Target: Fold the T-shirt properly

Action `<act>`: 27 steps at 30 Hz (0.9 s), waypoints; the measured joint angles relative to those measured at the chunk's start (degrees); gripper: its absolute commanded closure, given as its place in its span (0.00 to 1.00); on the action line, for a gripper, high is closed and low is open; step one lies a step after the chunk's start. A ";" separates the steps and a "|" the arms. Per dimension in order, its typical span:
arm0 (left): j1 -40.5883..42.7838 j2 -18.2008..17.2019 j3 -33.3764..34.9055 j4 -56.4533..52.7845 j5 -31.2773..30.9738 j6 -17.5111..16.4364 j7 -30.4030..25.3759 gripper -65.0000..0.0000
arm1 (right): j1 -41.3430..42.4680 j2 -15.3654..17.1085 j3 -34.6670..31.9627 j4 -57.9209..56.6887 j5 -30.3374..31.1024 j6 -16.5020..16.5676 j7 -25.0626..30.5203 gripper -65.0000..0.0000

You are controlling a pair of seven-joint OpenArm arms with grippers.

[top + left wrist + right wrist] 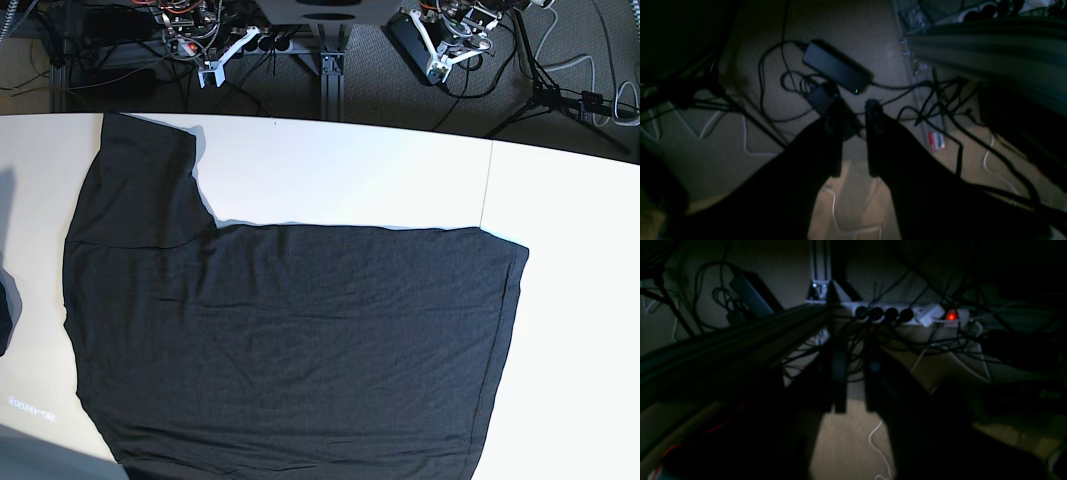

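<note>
1. Large black soft-knit short-sleeved T-shirt [290,340]: lies flat on white table top [570,330], spread across most of base view, nearest the camera. Hem side toward view right; one sleeve [140,180] extends toward far-left table edge. Light wrinkles across body; no print visible on upward face.
2. Table top: bare white strips to right of shirt and in the notch between sleeve and body.
3. Both arms sit beyond far table edge, well apart from shirt; neither touches fabric.
4. Left gripper [853,133]: left wrist view shows two dark fingers [833,133] w/ a clear gap between; nothing in the gap. Points down at beige carpet [853,40].
5. Below it: black rectangular power brick [836,66] w/ green LED, tangled black cables.
6. Right gripper [853,380]: right wrist view is dim; fingers apart w/ narrow gap, nothing between.
7. Beyond it: white power strip [910,315] w/ red lit switch, grey aluminium frame rail [740,333].
</note>
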 measured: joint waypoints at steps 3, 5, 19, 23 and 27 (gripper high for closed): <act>0.66 0.00 0.00 0.11 0.39 2.27 -2.89 0.77 | 0.00 0.00 0.00 0.00 0.00 -0.02 0.11 0.85; 0.87 0.13 0.00 0.17 0.37 6.99 -2.84 0.77 | 0.02 0.00 0.00 0.00 0.00 0.00 0.13 0.85; 1.66 0.00 -0.04 0.17 -4.87 0.57 13.11 0.77 | 0.00 0.00 0.00 0.00 0.00 0.70 0.09 0.85; 1.66 0.00 -0.04 0.17 -5.66 -3.98 15.30 0.77 | -0.24 0.00 0.00 0.00 0.00 1.29 -1.38 0.85; 1.64 -0.02 -0.04 0.17 -5.64 -4.07 15.28 0.77 | -1.01 0.00 0.00 0.02 -0.02 1.31 -1.38 0.85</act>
